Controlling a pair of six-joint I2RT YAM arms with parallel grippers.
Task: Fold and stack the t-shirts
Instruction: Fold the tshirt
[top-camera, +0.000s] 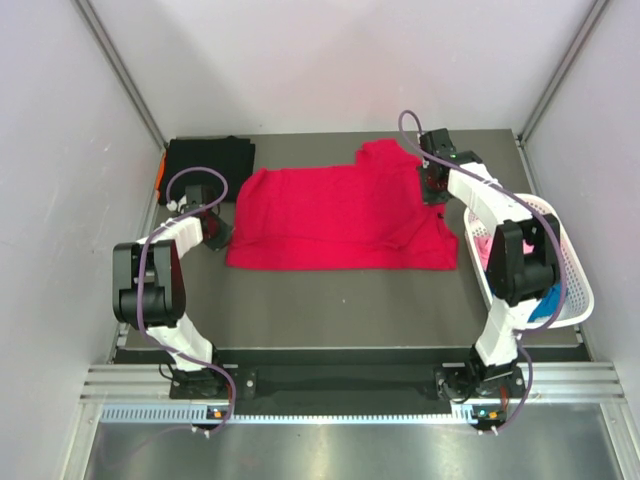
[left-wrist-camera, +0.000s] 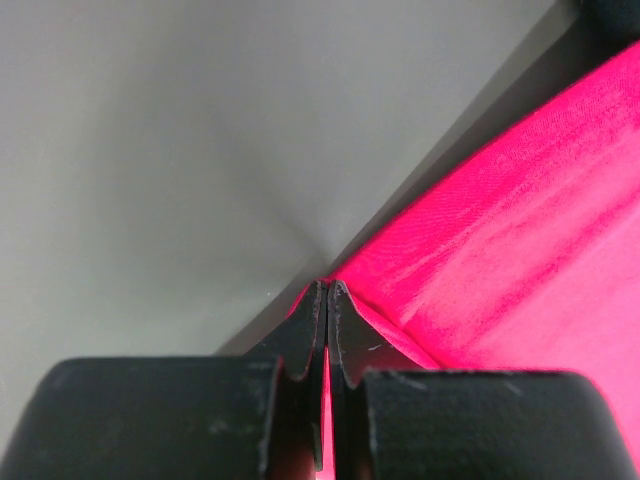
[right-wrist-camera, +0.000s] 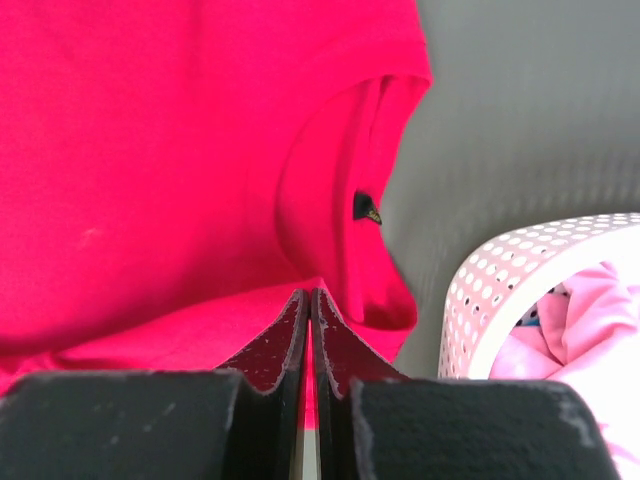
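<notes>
Table (top-camera: 330, 300): basket (top-camera: 578, 292) at its right edge.
Red shirt (top-camera: 330, 215): partly folded, just left of basket.
Black shirt (top-camera: 208, 157): folded, well left of basket.
Pink shirt (right-wrist-camera: 590, 320): inside basket.
Left gripper (left-wrist-camera: 327, 287): clamped on red shirt's edge farthest from basket.
Right gripper (right-wrist-camera: 308, 293): pinching red shirt's basket-side fold.

The bright red t-shirt (top-camera: 340, 220) lies partly folded across the surface (top-camera: 350, 300), collar end toward my right. The black one (top-camera: 208, 160) sits folded at my far-left corner. A pink one (top-camera: 480, 245) and a blue one (top-camera: 545, 300) lie crumpled in the basket (top-camera: 575, 290).
</notes>
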